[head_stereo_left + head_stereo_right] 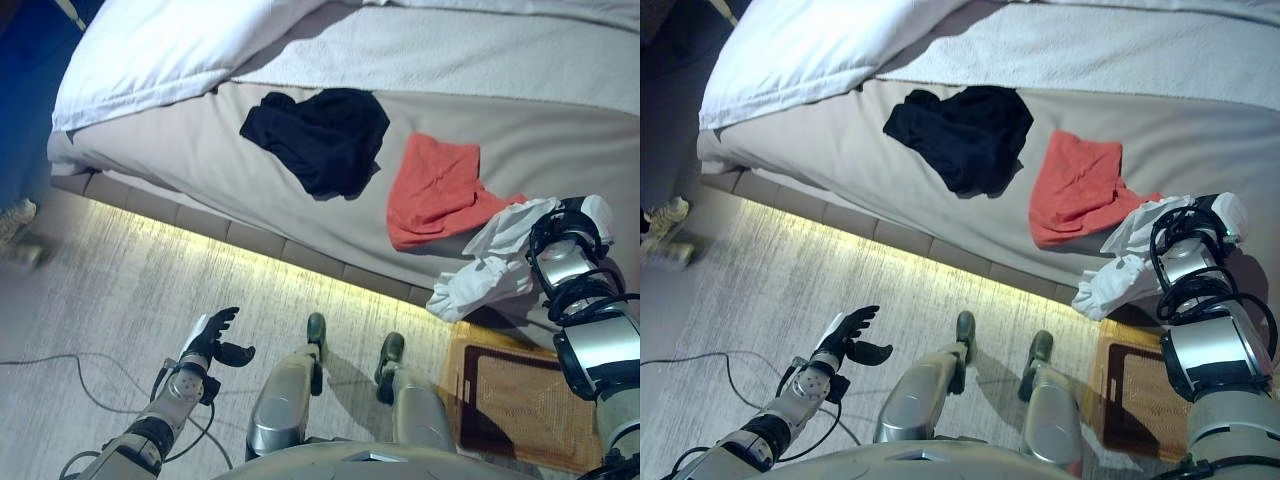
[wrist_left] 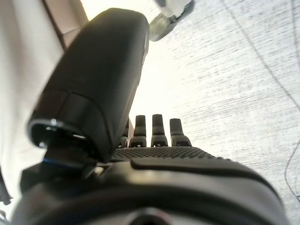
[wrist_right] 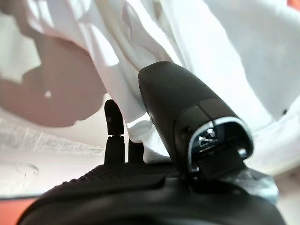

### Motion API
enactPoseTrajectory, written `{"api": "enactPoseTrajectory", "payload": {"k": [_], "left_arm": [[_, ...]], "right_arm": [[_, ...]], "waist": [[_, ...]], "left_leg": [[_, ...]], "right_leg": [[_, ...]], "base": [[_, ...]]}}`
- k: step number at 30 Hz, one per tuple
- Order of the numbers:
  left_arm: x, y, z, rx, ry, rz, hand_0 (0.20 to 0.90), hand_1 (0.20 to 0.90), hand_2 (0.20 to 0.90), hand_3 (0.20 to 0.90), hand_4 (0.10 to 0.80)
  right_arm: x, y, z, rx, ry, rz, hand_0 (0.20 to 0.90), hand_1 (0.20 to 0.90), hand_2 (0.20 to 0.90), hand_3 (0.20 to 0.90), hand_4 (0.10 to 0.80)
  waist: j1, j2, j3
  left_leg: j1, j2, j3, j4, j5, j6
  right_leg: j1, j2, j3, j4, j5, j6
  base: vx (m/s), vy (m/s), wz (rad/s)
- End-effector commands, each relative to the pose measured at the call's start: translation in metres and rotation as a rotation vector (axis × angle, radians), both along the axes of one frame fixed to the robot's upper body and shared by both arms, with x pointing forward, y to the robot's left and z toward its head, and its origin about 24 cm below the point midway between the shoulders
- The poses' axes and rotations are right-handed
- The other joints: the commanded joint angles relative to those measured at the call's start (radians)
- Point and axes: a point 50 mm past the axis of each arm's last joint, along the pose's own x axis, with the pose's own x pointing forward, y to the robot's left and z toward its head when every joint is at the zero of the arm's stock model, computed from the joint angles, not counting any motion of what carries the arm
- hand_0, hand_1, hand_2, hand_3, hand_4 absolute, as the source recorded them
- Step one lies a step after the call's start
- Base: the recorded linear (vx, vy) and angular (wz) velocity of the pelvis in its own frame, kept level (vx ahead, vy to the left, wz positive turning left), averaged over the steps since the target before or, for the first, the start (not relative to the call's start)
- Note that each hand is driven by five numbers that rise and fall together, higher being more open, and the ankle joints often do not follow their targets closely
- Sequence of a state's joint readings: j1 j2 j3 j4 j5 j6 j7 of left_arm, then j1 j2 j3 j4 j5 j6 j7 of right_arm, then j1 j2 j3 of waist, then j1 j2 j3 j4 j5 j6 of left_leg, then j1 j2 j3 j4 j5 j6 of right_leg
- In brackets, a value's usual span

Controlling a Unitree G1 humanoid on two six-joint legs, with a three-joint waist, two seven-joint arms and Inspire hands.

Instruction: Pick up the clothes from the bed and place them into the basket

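A black garment (image 1: 320, 135) and a red garment (image 1: 435, 190) lie on the grey bed (image 1: 200, 150). My right hand (image 1: 562, 228) is at the bed's near edge, on the right, with its fingers curled round a white garment (image 1: 495, 262) that hangs over the edge. In the right wrist view the white cloth (image 3: 187, 37) is bunched between the thumb and fingers (image 3: 114, 122). A brown woven basket (image 1: 455, 385) stands on the floor just below that hand. My left hand (image 1: 212, 338) is open and empty over the floor, low on the left.
A white duvet (image 1: 170, 50) covers the bed's far left part. A lit strip (image 1: 250, 255) runs under the bed's edge. A person's shoe (image 1: 15, 220) is on the carpet at the far left.
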State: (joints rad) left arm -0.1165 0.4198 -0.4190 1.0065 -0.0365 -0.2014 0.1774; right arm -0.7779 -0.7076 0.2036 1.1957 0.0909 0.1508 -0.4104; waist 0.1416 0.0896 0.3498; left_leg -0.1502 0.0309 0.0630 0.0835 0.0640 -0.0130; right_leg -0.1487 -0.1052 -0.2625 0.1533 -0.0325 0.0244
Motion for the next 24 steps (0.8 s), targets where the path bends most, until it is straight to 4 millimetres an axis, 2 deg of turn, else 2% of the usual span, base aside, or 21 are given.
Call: {"api": "enactPoseTrajectory", "payload": {"k": [1,4,7,9,10,13,15,17,21,24], "left_arm": [[-0.025,0.016,-0.008,0.082,0.039,0.037,0.9,0.9,0.9,0.9,0.8],[-0.04,0.016,-0.016,0.084,0.083,0.062,0.9,0.9,0.9,0.9,0.8],[-0.048,0.015,-0.02,0.084,0.104,0.076,0.9,0.9,0.9,0.9,0.8],[-0.049,0.013,-0.022,0.084,0.107,0.075,0.9,0.9,0.9,0.9,0.8],[-0.049,0.011,-0.022,0.08,0.106,0.071,0.9,0.9,0.9,0.9,0.8],[-0.045,0.009,-0.021,0.069,0.094,0.062,0.9,0.9,0.9,0.9,0.8],[-0.046,0.01,-0.021,0.069,0.091,0.048,0.9,0.9,0.9,0.9,0.8],[-0.049,0.011,-0.021,0.075,0.097,0.05,0.9,0.9,0.9,0.9,0.8],[-0.055,0.015,-0.022,0.082,0.125,0.05,0.9,0.9,0.9,0.9,0.8],[-0.054,0.011,-0.023,0.076,0.136,0.024,0.9,0.9,0.9,0.9,0.8]], "right_arm": [[-0.002,-0.021,0.051,-0.031,-0.298,-0.018,0.3,0.3,0.3,0.2,0.1],[0.0,-0.018,0.061,0.035,-0.446,-0.018,0.3,0.3,0.3,0.2,0.1],[0.005,-0.015,0.079,-0.01,-0.526,-0.044,0.3,0.3,0.3,0.2,0.1],[0.007,-0.013,0.087,-0.033,-0.548,-0.052,0.3,0.3,0.3,0.2,0.1],[0.01,-0.012,0.101,-0.063,-0.582,-0.053,0.3,0.3,0.3,0.2,0.1],[0.015,-0.006,0.125,-0.044,-0.696,-0.058,0.3,0.3,0.3,0.2,0.1],[0.016,-0.004,0.129,-0.011,-0.747,-0.039,0.3,0.3,0.3,0.2,0.1],[0.018,0.006,0.131,0.012,-0.805,0.039,0.3,0.3,0.3,0.2,0.1],[0.016,0.017,0.137,0.113,-0.939,0.089,0.3,0.3,0.3,0.2,0.1],[0.014,0.023,0.131,0.226,-1.019,0.131,0.3,0.3,0.3,0.2,0.1]], "waist": [[0.015,-0.045,-0.108],[0.018,-0.043,-0.135],[0.027,-0.036,-0.139],[0.032,-0.032,-0.136],[0.039,-0.027,-0.131],[0.042,-0.017,-0.116],[0.043,-0.021,-0.118],[0.041,-0.035,-0.132],[0.025,-0.057,-0.177],[0.007,-0.073,-0.217]], "left_leg": [[-0.024,0.009,-0.006,-0.041,0.012,-0.041],[0.012,0.009,-0.007,-0.069,0.014,-0.047],[0.022,0.011,-0.012,-0.083,0.02,-0.051],[0.018,0.01,-0.016,-0.083,0.022,-0.053],[0.011,0.01,-0.022,-0.084,0.025,-0.054],[0.005,0.01,-0.031,-0.098,0.029,-0.053],[0.012,0.006,-0.036,-0.107,0.027,-0.051],[0.033,0.004,-0.035,-0.113,0.02,-0.051],[0.091,0.013,-0.014,-0.131,0.008,-0.052],[0.132,0.014,-0.003,-0.138,-0.005,-0.048]], "right_leg": [[0.046,0.001,0.002,-0.073,0.042,0.019],[0.082,0.001,-0.002,-0.11,0.053,0.022],[0.095,0.002,-0.01,-0.119,0.053,0.022],[0.093,0.002,-0.014,-0.116,0.051,0.02],[0.086,0.003,-0.017,-0.11,0.048,0.017],[0.072,0.008,-0.016,-0.102,0.039,0.012],[0.076,0.006,-0.016,-0.108,0.04,0.014],[0.096,-0.003,-0.02,-0.121,0.044,0.021],[0.147,-0.004,-0.018,-0.142,0.048,0.029],[0.174,0.001,-0.008,-0.138,0.039,0.03]], "base": [[0.134,0.018,-0.02],[0.143,0.044,0.07],[0.083,0.037,0.1],[0.024,0.022,0.06],[-0.015,0.023,0.06],[-0.064,0.028,0.12],[-0.036,0.008,0.15],[0.045,0.0,0.11],[0.145,-0.003,-0.03],[0.126,0.009,-0.03]]}}
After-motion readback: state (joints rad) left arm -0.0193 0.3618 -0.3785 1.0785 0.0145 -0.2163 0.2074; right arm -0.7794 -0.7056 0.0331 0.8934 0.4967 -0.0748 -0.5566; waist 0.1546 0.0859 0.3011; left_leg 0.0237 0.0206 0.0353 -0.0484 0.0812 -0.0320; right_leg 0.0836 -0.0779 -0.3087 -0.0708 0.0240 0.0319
